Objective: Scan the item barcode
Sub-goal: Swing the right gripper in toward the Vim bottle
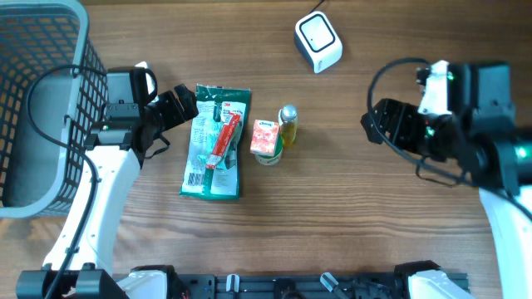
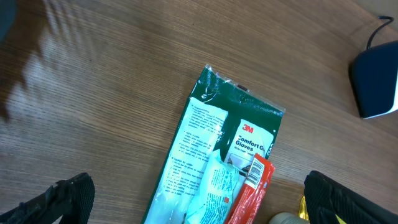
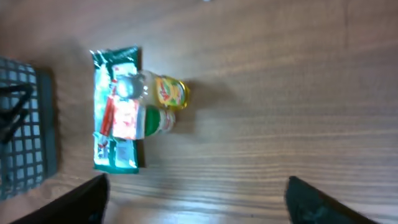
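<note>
Here, left gripper (image 1: pixel 186 105) agape near glove packet (image 1: pixel 214 145)

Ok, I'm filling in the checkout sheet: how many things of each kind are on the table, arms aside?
3M Comfort Gloves pack: 1
Red packet: 1
Red-labelled container: 1
Small yellow bottle: 1
White barcode scanner: 1
Grey basket: 1
Green can: 1
Total: 7

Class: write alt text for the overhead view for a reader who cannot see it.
A green glove packet with a red tube on it, a small carton on a green can and a small bottle sit on a wooden table between the open left gripper and open right gripper. A white scanner sits near the top edge; a grey basket stands at the left.
</note>
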Action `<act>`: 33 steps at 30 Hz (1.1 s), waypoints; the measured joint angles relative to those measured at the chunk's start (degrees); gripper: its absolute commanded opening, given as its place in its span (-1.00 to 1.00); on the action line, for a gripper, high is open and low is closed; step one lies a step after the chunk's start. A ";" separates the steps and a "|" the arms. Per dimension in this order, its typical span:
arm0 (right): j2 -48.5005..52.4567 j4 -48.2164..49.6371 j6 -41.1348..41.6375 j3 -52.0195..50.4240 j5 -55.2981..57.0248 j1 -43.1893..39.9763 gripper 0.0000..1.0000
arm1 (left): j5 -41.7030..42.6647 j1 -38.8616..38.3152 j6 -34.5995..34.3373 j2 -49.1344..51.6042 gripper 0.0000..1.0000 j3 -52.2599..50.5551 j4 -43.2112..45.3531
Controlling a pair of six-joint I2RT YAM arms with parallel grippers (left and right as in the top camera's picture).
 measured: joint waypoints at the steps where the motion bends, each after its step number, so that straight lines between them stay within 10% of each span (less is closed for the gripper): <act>1: 1.03 -0.33 0.11 0.00 -0.02 0.00 0.58 | 0.00 0.00 0.00 0.00 1.00 0.00 0.00; 33: 2.16 0.66 -2.40 0.00 -0.11 4.33 0.57 | 0.00 0.00 0.00 0.00 1.00 0.00 0.00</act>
